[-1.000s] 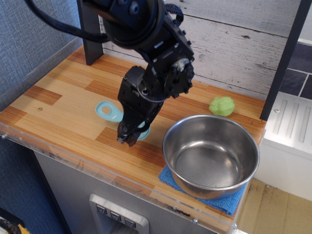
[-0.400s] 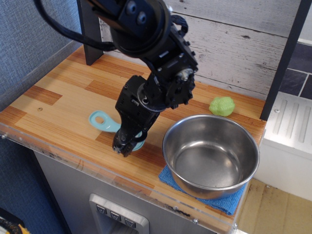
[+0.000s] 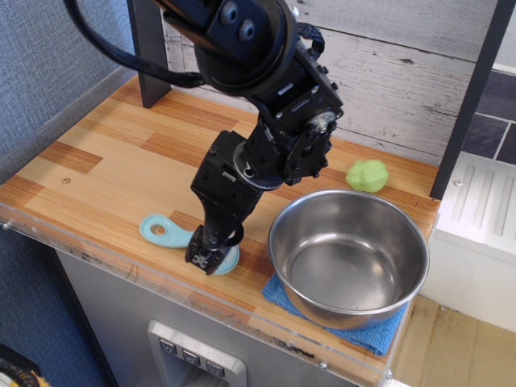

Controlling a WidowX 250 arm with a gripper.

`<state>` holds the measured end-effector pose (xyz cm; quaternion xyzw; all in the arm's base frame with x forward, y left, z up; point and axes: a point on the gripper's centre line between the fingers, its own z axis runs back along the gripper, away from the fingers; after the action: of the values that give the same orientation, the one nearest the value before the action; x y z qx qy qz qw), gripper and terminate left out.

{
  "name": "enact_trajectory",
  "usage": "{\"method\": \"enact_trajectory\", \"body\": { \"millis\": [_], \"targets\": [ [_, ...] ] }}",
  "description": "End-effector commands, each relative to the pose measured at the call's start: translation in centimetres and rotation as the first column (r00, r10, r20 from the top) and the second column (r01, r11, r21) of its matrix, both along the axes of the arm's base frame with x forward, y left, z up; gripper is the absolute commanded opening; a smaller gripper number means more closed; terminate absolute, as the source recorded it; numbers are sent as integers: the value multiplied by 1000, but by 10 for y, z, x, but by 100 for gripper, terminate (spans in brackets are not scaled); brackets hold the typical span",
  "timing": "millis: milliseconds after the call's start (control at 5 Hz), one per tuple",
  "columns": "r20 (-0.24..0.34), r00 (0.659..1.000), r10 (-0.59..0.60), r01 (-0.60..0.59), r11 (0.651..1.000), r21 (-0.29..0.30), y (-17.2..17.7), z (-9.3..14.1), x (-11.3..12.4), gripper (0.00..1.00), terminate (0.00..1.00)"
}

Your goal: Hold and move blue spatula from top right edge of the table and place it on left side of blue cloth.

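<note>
Light-blue plastic marks the blue spatula point(image 3: 171, 235), which is seen low at the table point(image 3: 97, 173) near its front edge, the handle with its oval hole pointing toward the left edge and the round head tucked under the gripper point(image 3: 203, 260). The head appears to be under the dark fingers, and the gripper is judged to be open at the tool; whether the spatula rests on the wood or is carried just above it cannot be told. Just beside it, toward the right edge, the blue cloth point(image 3: 367, 332) is found at the front right corner, most of it covered by a steel bowl point(image 3: 348, 256) that stands on it. A green spongy lump point(image 3: 367, 175) is seen near the back right, well apart from the tool.

The carry is judged to be finished: the spatula is already away from the back right area and sits left of the cloth. What is left, as far as can be read, is for the arm to be lifted clear.
</note>
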<state>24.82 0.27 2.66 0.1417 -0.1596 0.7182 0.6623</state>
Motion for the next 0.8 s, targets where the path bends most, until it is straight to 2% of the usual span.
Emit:
{"method": "enact_trajectory", "body": {
  "millis": [0, 200, 400, 600],
  "targets": [
    [46, 999, -19, 20, 1000, -21, -3, 13, 3, 100, 0],
    [49, 998, -41, 42, 999, -13, -1, 15, 5, 100, 0],
    [72, 993, -94, 95, 995, -16, 1, 27, 9, 100, 0],
    [105, 984, -142, 140, 990, 28, -1, 57, 19, 100, 0]
  ]
}}
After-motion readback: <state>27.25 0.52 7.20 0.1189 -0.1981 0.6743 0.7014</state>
